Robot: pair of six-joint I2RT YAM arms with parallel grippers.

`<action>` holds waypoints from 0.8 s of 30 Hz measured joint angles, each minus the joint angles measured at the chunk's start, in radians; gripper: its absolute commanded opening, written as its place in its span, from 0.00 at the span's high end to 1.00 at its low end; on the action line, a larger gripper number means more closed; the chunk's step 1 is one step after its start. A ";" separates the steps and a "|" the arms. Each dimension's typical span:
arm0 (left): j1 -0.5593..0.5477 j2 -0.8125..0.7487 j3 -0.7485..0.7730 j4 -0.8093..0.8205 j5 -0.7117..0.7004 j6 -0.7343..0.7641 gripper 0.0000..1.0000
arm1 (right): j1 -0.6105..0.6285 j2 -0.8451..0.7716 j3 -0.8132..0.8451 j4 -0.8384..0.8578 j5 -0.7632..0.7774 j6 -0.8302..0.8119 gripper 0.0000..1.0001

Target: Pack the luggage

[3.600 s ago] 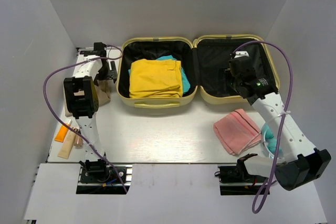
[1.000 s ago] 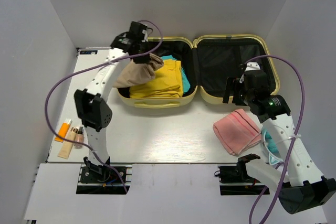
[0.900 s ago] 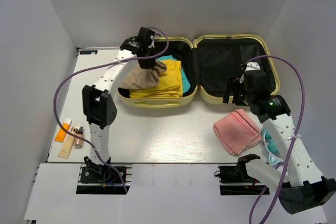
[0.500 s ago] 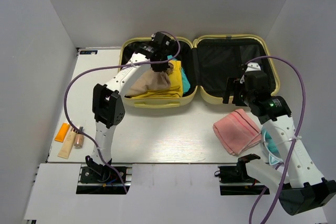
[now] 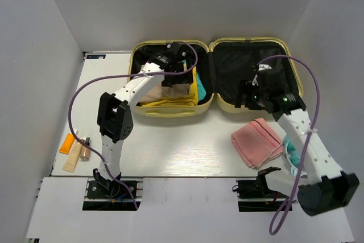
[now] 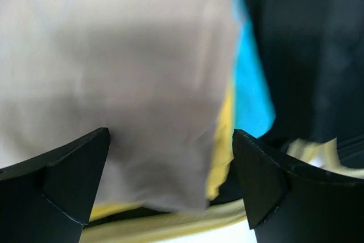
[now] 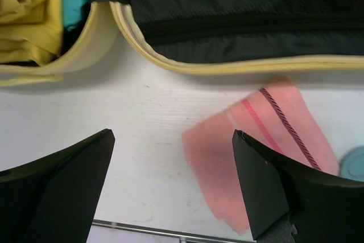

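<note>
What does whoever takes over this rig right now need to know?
Left gripper: open, over the beige garment, which lies in the luggage's left half on the yellow clothes, with a teal garment beside it.
Right gripper: open, empty, above the table by the pink towel.
Done: three garments in.
Left: pink towel, teal item at the right edge, toiletries at the left edge; luggage is open.

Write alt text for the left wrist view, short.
The left claw hangs open just above a blurred beige cloth that lies in the luggage. A yellow cloth and a turquoise cloth peek out along its right edge, with the black lining beyond them.
</note>
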 measured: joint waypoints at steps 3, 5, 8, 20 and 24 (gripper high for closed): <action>-0.003 -0.079 -0.123 -0.004 -0.014 0.017 0.01 | 0.000 0.120 0.071 0.021 -0.067 0.021 0.10; 0.000 -0.163 -0.213 -0.005 -0.027 0.028 0.02 | 0.000 0.206 0.133 0.041 -0.127 0.040 0.10; 0.014 -0.286 -0.285 -0.004 -0.039 0.045 0.13 | 0.001 0.376 0.278 0.091 -0.229 0.077 0.14; 0.038 -0.196 -0.306 0.096 0.093 0.181 0.33 | 0.049 1.017 0.886 0.213 -0.412 0.221 0.20; 0.038 -0.162 -0.344 0.116 0.126 0.202 0.34 | 0.085 1.165 1.008 0.216 -0.416 0.240 0.22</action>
